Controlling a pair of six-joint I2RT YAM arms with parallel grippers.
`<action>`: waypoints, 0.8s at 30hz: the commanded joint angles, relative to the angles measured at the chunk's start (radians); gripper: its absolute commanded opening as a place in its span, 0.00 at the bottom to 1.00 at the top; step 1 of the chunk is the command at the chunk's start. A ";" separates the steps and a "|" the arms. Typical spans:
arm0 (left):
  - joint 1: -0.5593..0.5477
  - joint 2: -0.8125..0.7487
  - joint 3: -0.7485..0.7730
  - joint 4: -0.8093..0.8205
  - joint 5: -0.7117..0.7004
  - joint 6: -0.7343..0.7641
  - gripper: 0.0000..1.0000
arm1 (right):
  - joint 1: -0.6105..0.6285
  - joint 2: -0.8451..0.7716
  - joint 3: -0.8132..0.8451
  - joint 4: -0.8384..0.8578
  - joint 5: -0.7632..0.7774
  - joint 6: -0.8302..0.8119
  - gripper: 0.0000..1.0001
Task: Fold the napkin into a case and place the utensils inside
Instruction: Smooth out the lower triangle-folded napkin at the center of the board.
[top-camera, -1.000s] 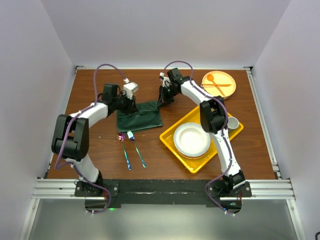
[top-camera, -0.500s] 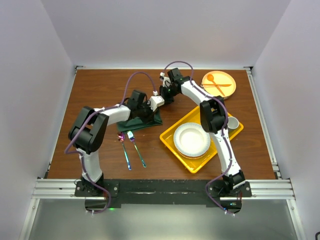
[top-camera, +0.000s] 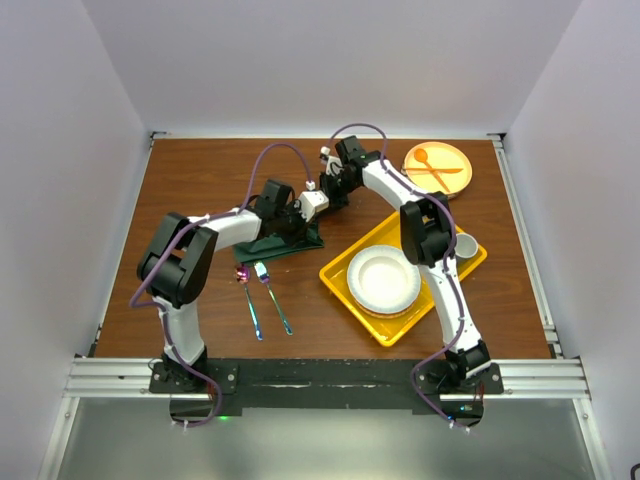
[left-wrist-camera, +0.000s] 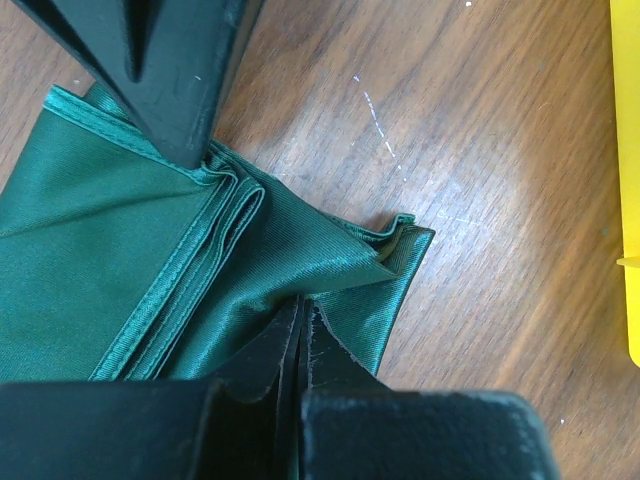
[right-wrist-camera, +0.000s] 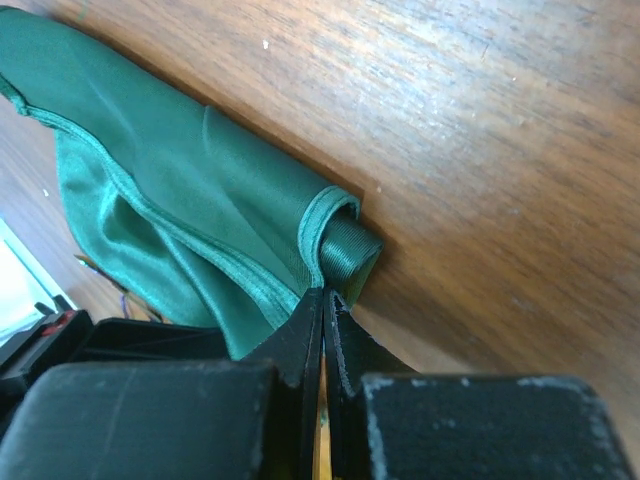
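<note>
Both hands are pressed together on cloth. Left hand pinches the napkin at its right-end corner; right hand pinches the rolled hem just beyond it on the far side. From both grips, the rest of the napkin runs left. Its long axis lies left-right across the counter, slightly tilted.

It looks dark green with a satin sheen, already several layers deep, with stacked hems showing. I'd call it a loose bundle, not yet a flat pouch.

Spoon and fork lie just near of the napkin with handles toward me, so the left arm is nearer for the pickup.
</note>
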 joint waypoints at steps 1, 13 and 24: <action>0.007 -0.015 -0.009 -0.057 -0.017 0.011 0.00 | -0.007 -0.052 0.088 -0.025 -0.036 0.026 0.00; 0.007 0.001 0.010 -0.070 -0.012 0.011 0.00 | -0.015 -0.068 0.077 -0.037 -0.068 0.068 0.00; 0.007 0.009 0.017 -0.071 -0.017 0.008 0.00 | -0.006 -0.023 0.019 -0.063 0.023 0.002 0.00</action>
